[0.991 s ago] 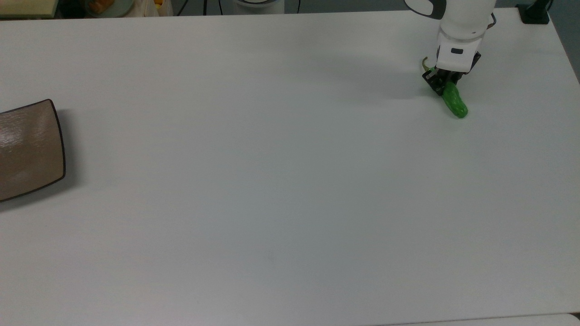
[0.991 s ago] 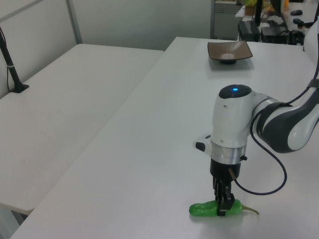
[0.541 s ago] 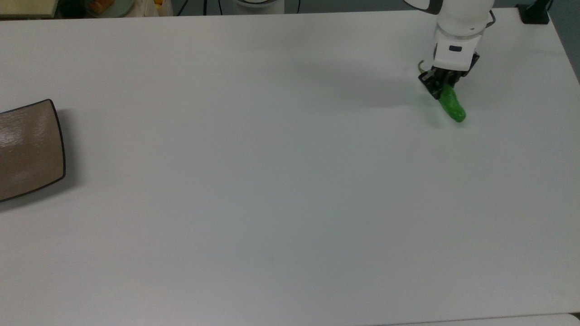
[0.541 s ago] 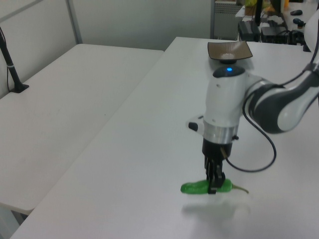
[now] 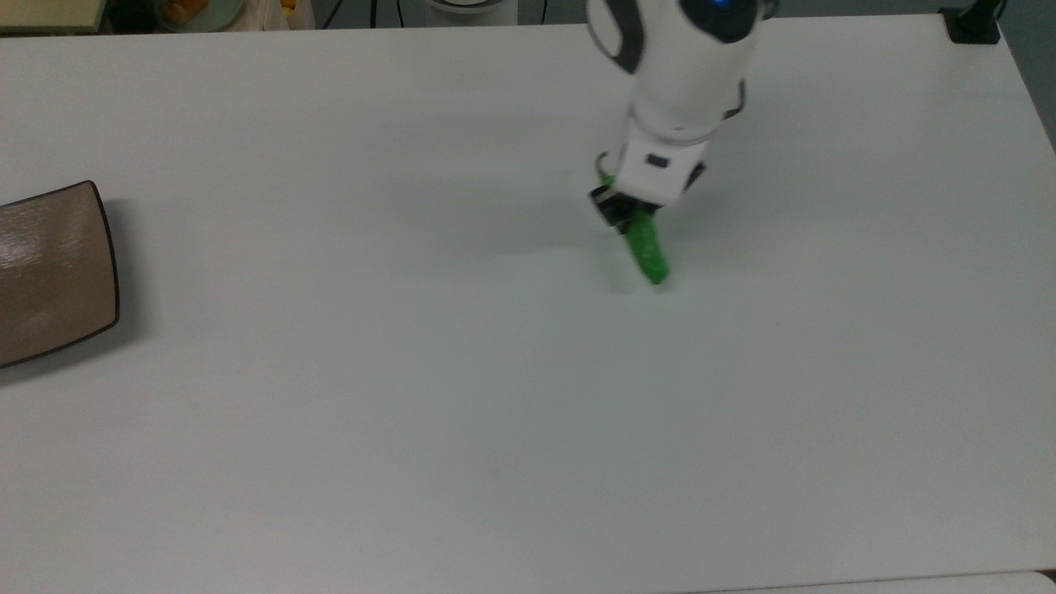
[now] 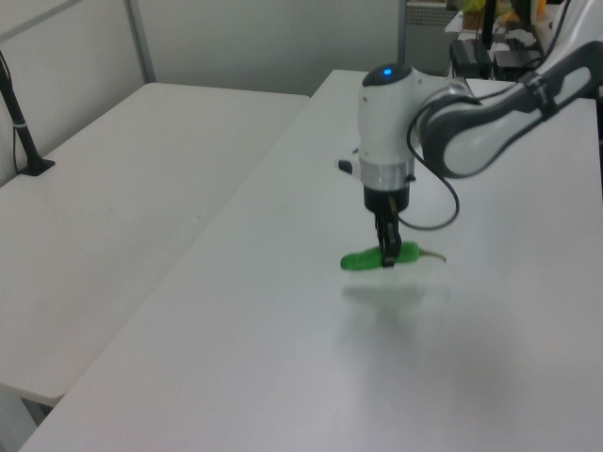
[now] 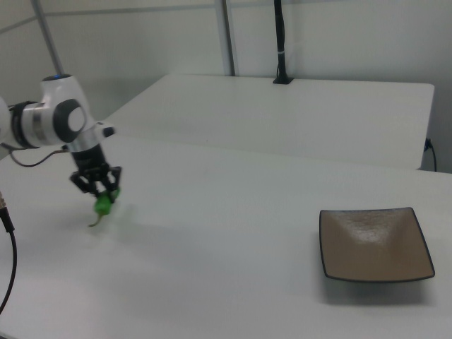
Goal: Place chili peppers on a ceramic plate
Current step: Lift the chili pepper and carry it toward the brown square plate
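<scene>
A bright green chili pepper point(image 5: 648, 252) hangs a little above the white table with my gripper point(image 5: 627, 219) shut on it near its stem end. The left view has the chili pepper point(image 6: 363, 260) lying level under my gripper point(image 6: 387, 256), with its shadow on the table below. In the right view the chili pepper point(image 7: 103, 205) points toward the camera, held by the gripper point(image 7: 103, 193) at the right view's left. The tan-brown ceramic plate point(image 5: 51, 276) with a dark rim sits at the top view's left edge, far from the pepper. It is empty in the right view, ceramic plate point(image 7: 374, 245).
The white table point(image 5: 462, 412) is wide and bare between the pepper and the plate. A second white table point(image 6: 122, 179) stands beside it, with a black post point(image 7: 280, 42) at its far end. Clutter lies beyond the table's back edge.
My arm has carried the chili pepper well to the top view's left, away from the table's right end and toward the plate. The pepper has risen higher off the table.
</scene>
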